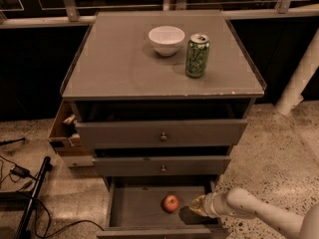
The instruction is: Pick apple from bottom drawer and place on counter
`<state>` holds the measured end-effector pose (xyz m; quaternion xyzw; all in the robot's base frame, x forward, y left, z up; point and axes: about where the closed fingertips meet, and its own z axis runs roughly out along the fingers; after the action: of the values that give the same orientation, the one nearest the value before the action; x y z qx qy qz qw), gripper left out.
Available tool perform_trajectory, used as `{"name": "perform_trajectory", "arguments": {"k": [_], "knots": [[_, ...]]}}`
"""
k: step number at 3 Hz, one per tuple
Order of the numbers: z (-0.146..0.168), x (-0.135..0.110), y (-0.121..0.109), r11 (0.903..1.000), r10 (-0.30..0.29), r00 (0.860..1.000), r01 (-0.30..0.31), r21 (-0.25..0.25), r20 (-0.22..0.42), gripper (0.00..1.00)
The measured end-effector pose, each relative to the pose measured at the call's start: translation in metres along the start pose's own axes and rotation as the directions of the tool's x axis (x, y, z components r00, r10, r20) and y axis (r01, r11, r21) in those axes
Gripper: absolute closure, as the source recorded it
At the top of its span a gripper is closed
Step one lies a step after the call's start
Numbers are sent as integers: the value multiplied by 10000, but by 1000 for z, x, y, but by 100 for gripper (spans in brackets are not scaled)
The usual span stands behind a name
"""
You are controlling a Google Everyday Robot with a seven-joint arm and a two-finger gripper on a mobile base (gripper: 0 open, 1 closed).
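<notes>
The small red apple (pixel 171 203) lies on the flat grey floor of the open bottom drawer (pixel 134 208), near its middle. My gripper (pixel 195 206) reaches in from the lower right on a white arm and sits low inside the drawer, just right of the apple and very close to it. The counter (pixel 114 63) is the grey top of the cabinet above.
A white bowl (pixel 166 40) stands near the middle of the counter, and a green can (pixel 197 55) in front of it to the right. The two upper drawers (pixel 162 133) are partly pulled out. A cardboard box (pixel 64 131) sits at the cabinet's left. Cables and a black stand (pixel 30 198) lie on the floor at left.
</notes>
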<state>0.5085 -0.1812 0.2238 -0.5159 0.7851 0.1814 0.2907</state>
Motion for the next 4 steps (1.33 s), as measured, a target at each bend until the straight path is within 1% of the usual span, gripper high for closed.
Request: {"name": "perform_trajectory", "arguments": {"k": [1, 2, 3, 4], "knots": [[13, 5, 2, 10000, 29, 10000, -29, -63, 91, 81], [35, 9, 5, 9994, 105, 9997, -97, -327, 240, 58], [54, 8, 5, 9985, 67, 9989, -42, -541, 457, 35], [70, 4, 2, 9980, -29, 9975, 73, -620, 705, 21]]}}
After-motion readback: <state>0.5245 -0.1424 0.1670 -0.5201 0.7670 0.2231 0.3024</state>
